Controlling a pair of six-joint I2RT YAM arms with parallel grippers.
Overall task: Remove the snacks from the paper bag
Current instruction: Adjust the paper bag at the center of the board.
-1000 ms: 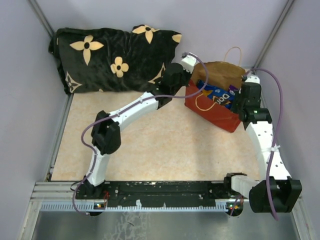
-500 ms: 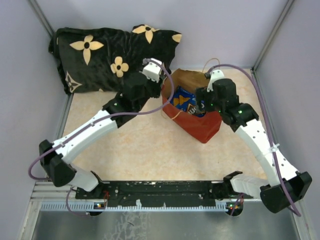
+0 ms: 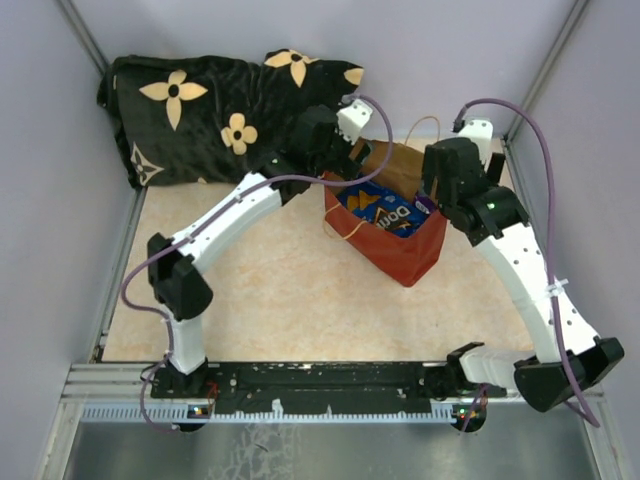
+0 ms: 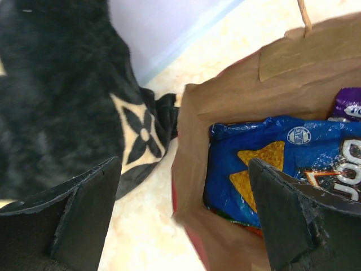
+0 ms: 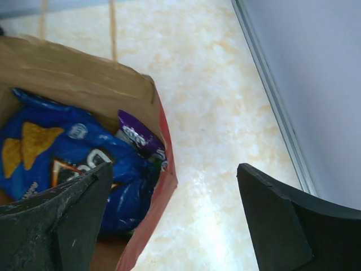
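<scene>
Your tan table (image 3: 280,290) carries one black flower-patterned pillow (image 3: 220,110) along its far-left edge. Just right of the pillow stands one red paper bag (image 3: 405,255), mouth open upward, between your two arms. The bag's left rim sits directly under your left gripper (image 4: 183,164). One of that gripper's fingers hangs on the pillow side and the other over the brown inside. The bag's right rim sits under your right gripper (image 5: 173,169), which has one finger over the inside and the other over bare table.

You can count two tan cord handles (image 3: 430,125) on the bag, one looping off the far wall and one off the near wall.

Inside, you can count two snacks for certain. One blue Doritos chip bag (image 4: 265,169) lies flat and fills most of the mouth. One purple pouch (image 5: 138,135) is tucked at its right end, against the brown wall nearest your right gripper. A green sliver (image 5: 161,165) shows beside that pouch, and you cannot tell what it belongs to.

Both of your grippers are spread wide. Each straddles a rim of the bag with nothing pinched between its fingers, and neither holds a snack.
</scene>
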